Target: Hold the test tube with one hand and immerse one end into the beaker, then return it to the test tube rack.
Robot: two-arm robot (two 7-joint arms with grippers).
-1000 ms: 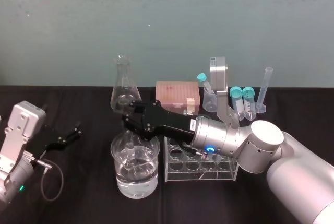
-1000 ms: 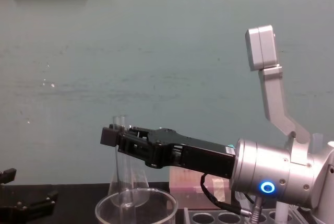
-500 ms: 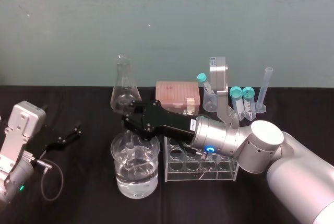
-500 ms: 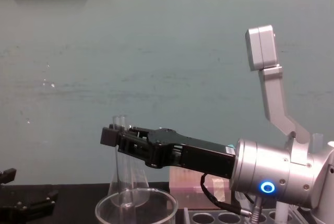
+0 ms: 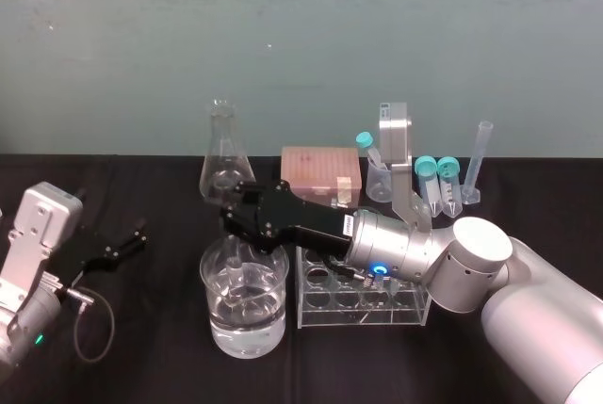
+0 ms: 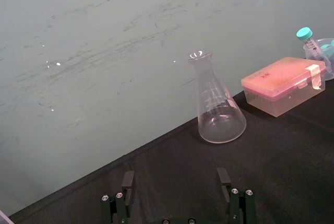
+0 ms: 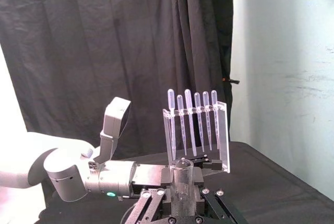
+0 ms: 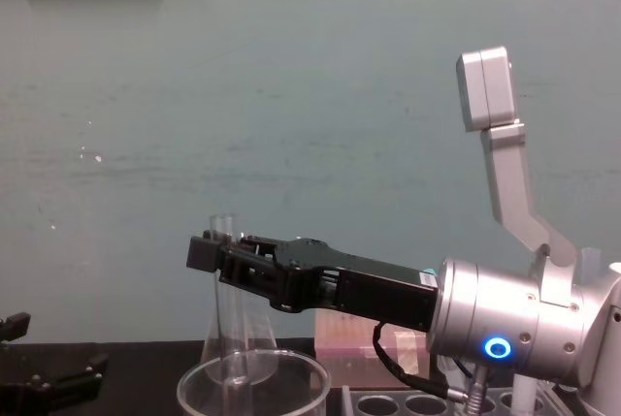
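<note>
Backdrop, head view: teal wall behind a black table (image 5: 160,366).
Test tube (image 5: 232,278): pinched near its upper end by the right jaws, lower end down inside the beaker (image 5: 243,315), apparently below the water line.
Handling: likely light, stiff, brittle and slick once wet; best held high on the wall with a modest squeeze and lifted straight up past the rim.
Beaker contents: clear water, roughly half full.
Test tube rack (image 5: 363,298): just beside the beaker on the right arm's side, seemingly vacant in its near holes.
Left jaws: spread wide, parked low over the table, well apart from the glassware.
Flask (image 5: 222,152): upright behind the beaker, apparently empty.
Left wrist view, flask (image 6: 219,109): no liquid visible; pink box (image 6: 282,85) near it, lid shut.
Right wrist view, test tube (image 7: 182,178): open mouth uppermost, clamped between narrow jaws.
Chest view, beaker (image 8: 252,369): thick rim directly under the right jaws; water level out of sight.
</note>
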